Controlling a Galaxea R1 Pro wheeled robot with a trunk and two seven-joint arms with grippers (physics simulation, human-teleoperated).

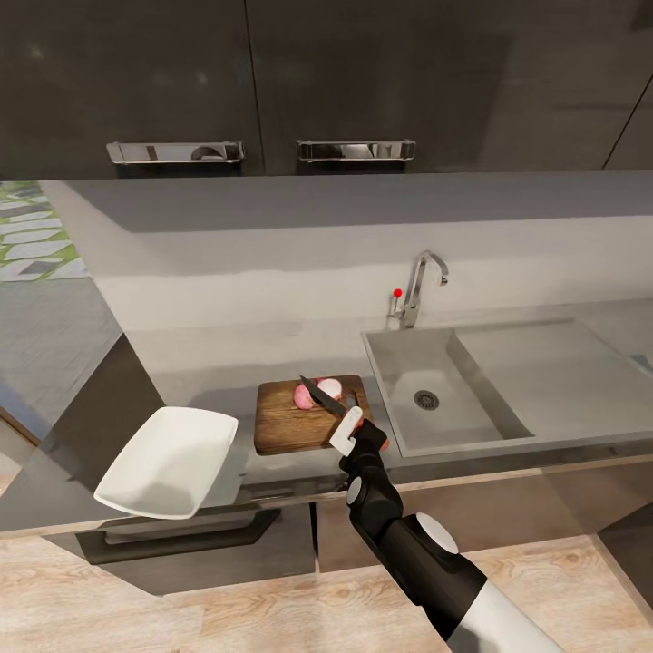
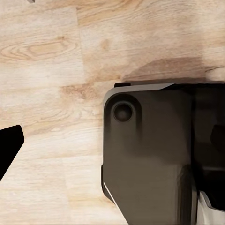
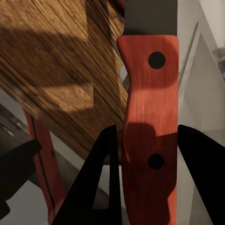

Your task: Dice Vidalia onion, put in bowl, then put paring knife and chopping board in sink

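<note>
Two pink-and-white onion pieces [image 1: 316,392] lie on the chopping board [image 1: 286,426], which sits on the countertop [image 1: 209,363] between the bowl [image 1: 168,461] and the sink [image 1: 435,390]. The right gripper [image 1: 355,433] is clamped on the paring knife [image 1: 324,397], whose dark blade reaches up and over the board to the onion pieces. From the right wrist, the knife's red handle [image 3: 149,126] (two dark rivets showing) runs between the two black fingers [image 3: 105,183], which press its sides, with the board's wood grain [image 3: 56,70] beneath. The bowl rests at the counter's front edge, well apart from the sink, its basin showing a round drain [image 1: 426,399] and a chrome tap [image 1: 422,286] behind. From the left wrist, pale wood floor [image 2: 51,84] and the robot's dark base [image 2: 154,154] appear; I cannot tell the left gripper's state.
</note>
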